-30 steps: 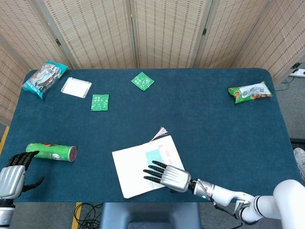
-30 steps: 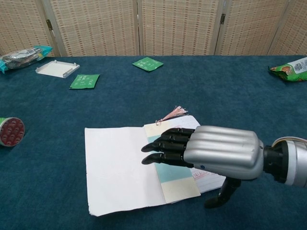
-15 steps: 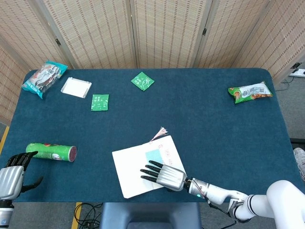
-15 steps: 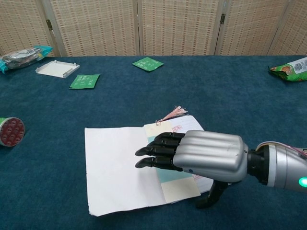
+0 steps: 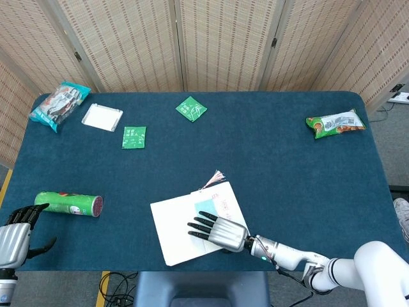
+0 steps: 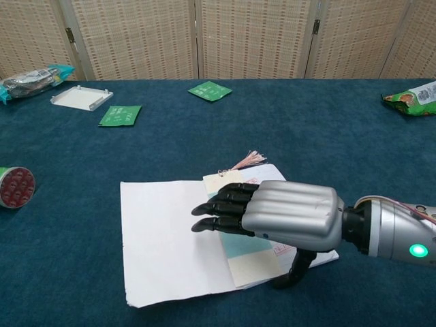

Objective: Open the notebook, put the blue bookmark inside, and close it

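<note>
Right hand [image 6: 272, 216]: flat over the open notebook, palm down, fingers stretched out side by side toward the blank left page, thumb pointing down at the notebook's near edge; it holds nothing.
Notebook [image 6: 170, 238]: lies open at the near middle of the table, a plain white page on the left and a printed page on the right, largely covered by the right hand.
Blue bookmark [image 6: 242, 246]: lies on the notebook along the fold, its pale blue and cream card partly under the right hand's fingers, its pink tassel [image 6: 248, 161] sticking out past the notebook's far edge.
Left hand [image 5: 16, 238]: well to the left of the notebook, over the table's near-left corner, fingers loosely apart, holding nothing.
Green can [image 5: 69, 203]: on its side left of the notebook, red end facing the notebook.
Green sachet [image 5: 134, 137]: beyond the notebook, to its far left.
White tray [image 5: 102, 117]: just beyond the green sachet.
Second green sachet [image 5: 191, 109]: straight beyond the notebook, near the table's far edge.
Snack bag [image 5: 61, 103]: far-left corner, farthest from the notebook.
Green snack packet [image 5: 335, 123]: far right of the notebook.
</note>
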Controlling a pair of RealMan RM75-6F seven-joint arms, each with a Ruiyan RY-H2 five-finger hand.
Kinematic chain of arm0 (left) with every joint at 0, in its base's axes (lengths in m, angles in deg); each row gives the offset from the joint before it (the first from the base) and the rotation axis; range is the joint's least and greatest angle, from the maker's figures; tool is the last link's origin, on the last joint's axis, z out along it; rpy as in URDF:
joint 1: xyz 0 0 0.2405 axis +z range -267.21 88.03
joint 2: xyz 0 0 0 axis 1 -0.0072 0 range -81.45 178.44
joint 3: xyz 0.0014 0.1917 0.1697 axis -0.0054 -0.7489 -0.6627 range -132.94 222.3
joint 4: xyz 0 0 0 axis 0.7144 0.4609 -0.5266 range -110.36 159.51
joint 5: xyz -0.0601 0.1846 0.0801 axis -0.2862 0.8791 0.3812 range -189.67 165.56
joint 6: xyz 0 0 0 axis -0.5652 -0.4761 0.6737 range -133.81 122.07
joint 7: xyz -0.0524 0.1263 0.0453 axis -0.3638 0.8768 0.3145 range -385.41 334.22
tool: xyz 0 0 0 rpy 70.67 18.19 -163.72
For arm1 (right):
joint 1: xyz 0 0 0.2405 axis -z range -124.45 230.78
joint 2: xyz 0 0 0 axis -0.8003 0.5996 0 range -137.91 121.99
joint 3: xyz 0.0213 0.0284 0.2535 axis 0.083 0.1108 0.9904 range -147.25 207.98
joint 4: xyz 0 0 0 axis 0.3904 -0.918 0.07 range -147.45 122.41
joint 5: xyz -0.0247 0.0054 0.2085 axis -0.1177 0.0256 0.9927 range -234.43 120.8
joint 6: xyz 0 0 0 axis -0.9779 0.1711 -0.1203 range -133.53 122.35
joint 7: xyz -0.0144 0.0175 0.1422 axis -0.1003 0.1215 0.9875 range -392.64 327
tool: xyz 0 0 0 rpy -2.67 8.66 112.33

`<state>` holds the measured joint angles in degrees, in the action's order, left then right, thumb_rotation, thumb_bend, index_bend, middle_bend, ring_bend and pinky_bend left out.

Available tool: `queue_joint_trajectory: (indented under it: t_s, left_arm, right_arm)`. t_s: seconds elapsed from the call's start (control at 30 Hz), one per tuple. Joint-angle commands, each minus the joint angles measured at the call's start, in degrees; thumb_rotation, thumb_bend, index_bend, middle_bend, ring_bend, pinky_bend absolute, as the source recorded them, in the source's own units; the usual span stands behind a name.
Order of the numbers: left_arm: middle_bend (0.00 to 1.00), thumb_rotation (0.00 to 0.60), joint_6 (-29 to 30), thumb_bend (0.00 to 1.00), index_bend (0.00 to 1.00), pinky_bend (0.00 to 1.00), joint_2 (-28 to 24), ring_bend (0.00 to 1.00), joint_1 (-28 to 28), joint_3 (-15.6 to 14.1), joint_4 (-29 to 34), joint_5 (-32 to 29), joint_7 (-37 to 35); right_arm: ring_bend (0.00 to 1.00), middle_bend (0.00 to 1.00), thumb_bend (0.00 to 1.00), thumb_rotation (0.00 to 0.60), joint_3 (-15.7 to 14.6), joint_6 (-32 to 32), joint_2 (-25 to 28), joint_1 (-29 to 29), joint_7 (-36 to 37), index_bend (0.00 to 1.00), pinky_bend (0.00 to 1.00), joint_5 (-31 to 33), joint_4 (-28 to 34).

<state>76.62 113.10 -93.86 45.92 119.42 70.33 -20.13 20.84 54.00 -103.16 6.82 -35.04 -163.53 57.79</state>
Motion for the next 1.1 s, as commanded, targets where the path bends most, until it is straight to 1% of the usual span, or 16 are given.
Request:
queue_joint_trajectory:
  t_s: [0.03, 0.43, 0.67, 0.9, 1.03, 1.1]
  left_arm:
    - [0.24, 0.600, -0.05, 0.25, 0.19, 0.18, 0.04, 0.18, 0.00, 0.01, -0.09, -0.05, -0.05]
    - [0.24, 0.600, -0.17, 0.25, 0.19, 0.18, 0.12, 0.18, 0.05, -0.01, -0.29, -0.15, -0.18]
    - [0.24, 0.600, -0.11, 0.25, 0.19, 0.18, 0.08, 0.18, 0.08, 0.02, -0.30, -0.15, -0.23]
    - [0.24, 0.600, -0.14, 0.25, 0.19, 0.18, -0.09, 0.18, -0.32, 0.42, -0.39, 0.07, -0.12]
    - [0.24, 0.600, -0.38, 0.25, 0.19, 0.18, -0.06, 0.18, -0.96, 0.72, -0.61, 0.63, 0.17]
    - [0.24, 0.600, -0.95, 0.25, 0.19, 0.18, 0.03, 0.18, -1.65, 0.79, -1.00, 1.35, -0.16]
  right_arm:
    - [0.00, 0.00, 0.00, 0.600, 0.14, -0.08, -0.10, -0.05, -0.14, 0.00, 0.00, 0.06, -0.25]
    - [0.00, 0.00, 0.00, 0.600, 0.77, -0.35, -0.15, -0.17, -0.59, 0.00, 0.00, 0.57, -0.73]
    - [0.00, 0.00, 0.00, 0.600, -0.07, -0.29, 1.15, -0.42, -0.90, 0.00, 0.00, -0.40, 0.77]
    - [0.00, 0.00, 0.00, 0.600, -0.76, 1.94, 4.21, 0.37, -1.30, 0.00, 0.00, -1.26, 3.54]
    - [0.00, 0.00, 0.00, 0.600, 0.14, 4.31, 6.99, 1.15, -1.90, 0.00, 0.00, -0.89, 5.77]
    - [0.00, 0.00, 0.00, 0.600, 1.07, 5.60, 8.67, 1.68, -2.87, 0.00, 0.00, -0.32, 6.99]
